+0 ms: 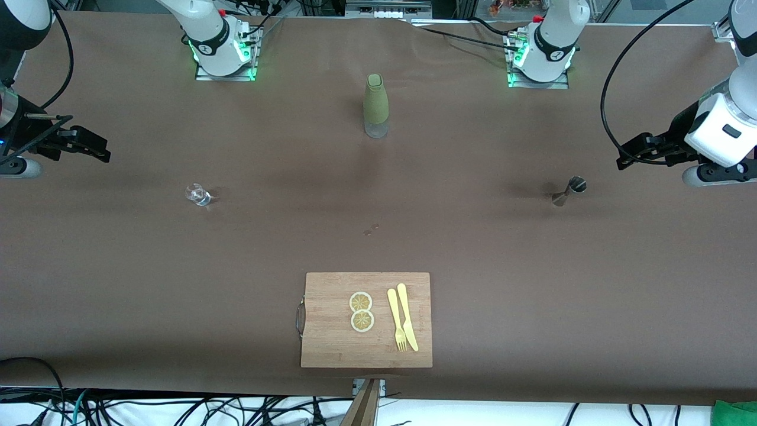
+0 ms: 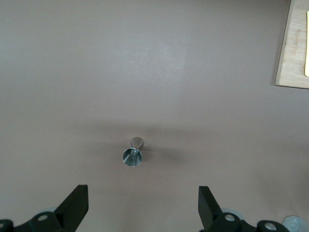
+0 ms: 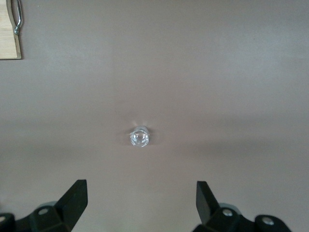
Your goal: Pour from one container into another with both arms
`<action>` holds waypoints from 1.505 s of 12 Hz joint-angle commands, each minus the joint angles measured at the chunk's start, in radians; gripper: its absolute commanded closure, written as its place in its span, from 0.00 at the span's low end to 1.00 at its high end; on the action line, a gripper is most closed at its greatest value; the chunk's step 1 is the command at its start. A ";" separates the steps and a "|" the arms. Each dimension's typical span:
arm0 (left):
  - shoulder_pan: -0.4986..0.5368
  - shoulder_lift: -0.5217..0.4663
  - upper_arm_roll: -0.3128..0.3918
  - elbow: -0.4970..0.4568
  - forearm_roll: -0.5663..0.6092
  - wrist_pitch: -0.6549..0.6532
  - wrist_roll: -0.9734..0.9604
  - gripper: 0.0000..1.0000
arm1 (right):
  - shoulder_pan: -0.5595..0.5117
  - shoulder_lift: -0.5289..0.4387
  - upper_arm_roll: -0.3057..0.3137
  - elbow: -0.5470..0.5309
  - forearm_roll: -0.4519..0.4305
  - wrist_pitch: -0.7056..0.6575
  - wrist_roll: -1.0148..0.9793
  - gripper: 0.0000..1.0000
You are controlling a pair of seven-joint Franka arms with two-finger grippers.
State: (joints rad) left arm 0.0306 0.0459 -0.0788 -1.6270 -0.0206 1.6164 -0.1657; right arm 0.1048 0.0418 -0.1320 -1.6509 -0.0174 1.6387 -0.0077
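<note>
Glass [image 3: 139, 138] shows in the right wrist view, jigger [image 2: 132, 155] in the left; both jaws wide, empty.

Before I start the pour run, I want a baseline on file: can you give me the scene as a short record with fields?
glass: tiny clear drinking glass, upright on the table toward the right arm's end
jigger: steel jigger, upright toward the left arm's end
bottle: olive-green sleeved bottle, upright between the bases
board: wooden cutting board with two lemon slices, a yellow fork and knife
left gripper: open, above the jigger
right gripper: open, above the glass
</note>
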 commanded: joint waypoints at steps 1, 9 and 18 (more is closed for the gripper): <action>0.020 0.003 -0.027 0.022 0.024 -0.024 -0.011 0.00 | -0.002 -0.011 -0.001 -0.006 0.002 -0.007 -0.003 0.00; 0.028 -0.003 -0.024 0.027 0.022 -0.063 -0.017 0.00 | -0.004 -0.013 -0.014 -0.009 0.002 -0.007 -0.012 0.00; 0.015 -0.004 -0.030 0.033 0.013 -0.079 -0.020 0.00 | -0.004 -0.013 -0.014 -0.012 0.002 -0.004 -0.009 0.00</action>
State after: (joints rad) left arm 0.0497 0.0451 -0.1057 -1.6130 -0.0203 1.5587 -0.1707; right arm 0.1040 0.0425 -0.1445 -1.6514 -0.0175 1.6387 -0.0077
